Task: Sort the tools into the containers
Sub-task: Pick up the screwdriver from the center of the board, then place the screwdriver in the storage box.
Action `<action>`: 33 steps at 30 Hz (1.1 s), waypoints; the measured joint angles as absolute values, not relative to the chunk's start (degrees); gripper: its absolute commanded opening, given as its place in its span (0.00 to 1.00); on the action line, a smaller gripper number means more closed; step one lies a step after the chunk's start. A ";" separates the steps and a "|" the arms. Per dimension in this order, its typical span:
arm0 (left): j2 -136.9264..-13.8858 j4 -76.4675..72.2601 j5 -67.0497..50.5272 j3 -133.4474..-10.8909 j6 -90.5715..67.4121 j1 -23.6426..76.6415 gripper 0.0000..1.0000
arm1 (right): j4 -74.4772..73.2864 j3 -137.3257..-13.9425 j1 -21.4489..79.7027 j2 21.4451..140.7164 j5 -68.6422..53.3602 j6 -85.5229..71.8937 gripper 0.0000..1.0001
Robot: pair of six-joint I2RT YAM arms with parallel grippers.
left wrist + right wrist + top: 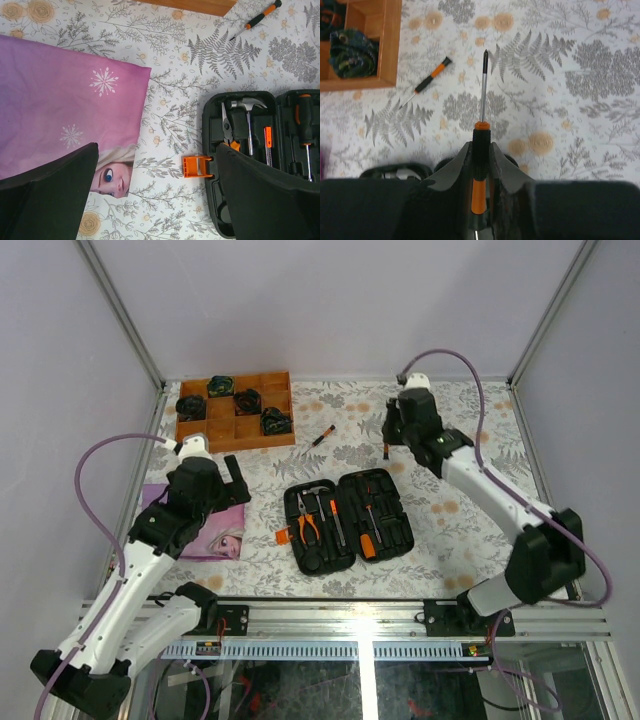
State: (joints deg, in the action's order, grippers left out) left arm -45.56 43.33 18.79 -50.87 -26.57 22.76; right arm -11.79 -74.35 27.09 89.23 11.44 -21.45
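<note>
**While one loose screwdriver (321, 435) lies out, case (291, 508) part filled**

I hold a second screwdriver (481, 145) clamped in the right gripper (480, 150) above the table (450, 510), beyond the case. Hammer (248, 107) and pliers (227, 127) sit slotted; the left gripper (236, 480) gapes empty.

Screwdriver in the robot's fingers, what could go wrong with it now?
The right fingers pinch only the handle of the screwdriver, so its long shaft might swing or slip on the way. The tool case already looks crowded with the hammer and pliers, so it might land on another tool rather than in a free slot.
</note>
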 measured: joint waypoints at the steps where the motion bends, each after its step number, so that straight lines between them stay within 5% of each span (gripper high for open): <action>1: -45.93 43.33 18.52 -50.87 -26.52 22.76 1.00 | -11.35 -71.53 27.11 86.61 10.90 -21.37 0.00; 8: -47.68 43.31 18.11 -50.87 -26.79 22.76 1.00 | -13.26 -55.70 27.11 72.10 7.81 -21.43 0.00; 20: -55.20 43.18 14.44 -50.87 -34.13 22.76 1.00 | -16.93 -45.74 27.11 61.54 8.78 -23.99 0.01; 33: -62.94 43.07 10.90 -50.87 -36.86 22.76 0.99 | -20.69 -46.70 27.11 63.70 3.20 -21.58 0.00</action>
